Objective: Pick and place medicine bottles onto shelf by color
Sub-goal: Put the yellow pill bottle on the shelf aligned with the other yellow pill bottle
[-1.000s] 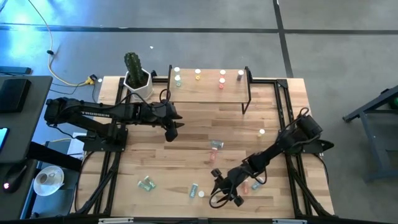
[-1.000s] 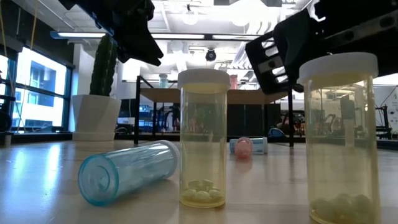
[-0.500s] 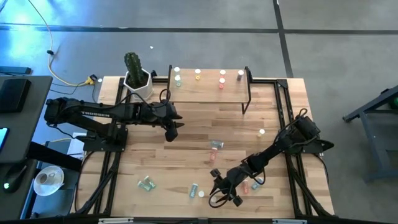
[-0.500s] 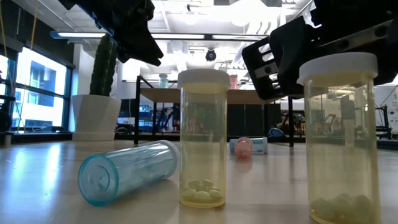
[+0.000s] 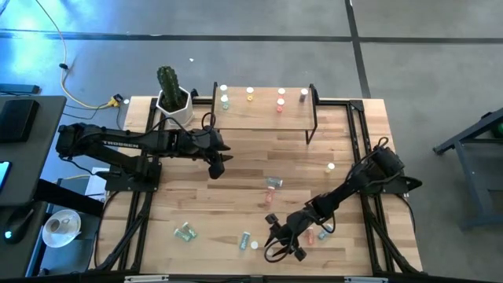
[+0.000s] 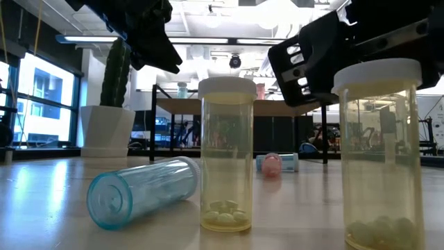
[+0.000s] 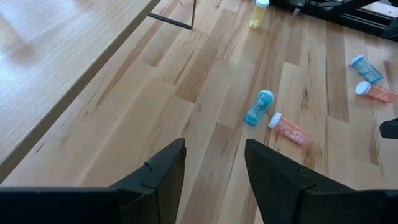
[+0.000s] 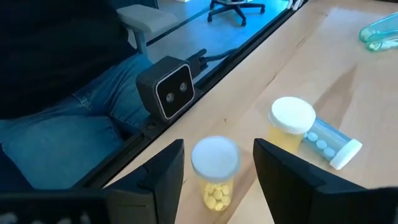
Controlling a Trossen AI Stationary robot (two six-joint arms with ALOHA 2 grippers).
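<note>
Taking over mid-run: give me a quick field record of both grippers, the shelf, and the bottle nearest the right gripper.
left gripper: open, empty, above the table in front of the shelf
right gripper: open, empty, at the near edge, fingers either side of a yellow bottle
yellow bottle: upright, white cap, not gripped
shelf: six bottles, four of them along its back edge
second yellow bottle: upright, a blue bottle lying beside it

an open office or robotics lab: polished concrete floor (image 5: 440, 63), exposed ceiling with strip lights (image 6: 229, 17), tall windows (image 6: 41, 97), an office chair (image 8: 239, 7), and a wooden counter (image 5: 244, 157) on a black frame.
</note>
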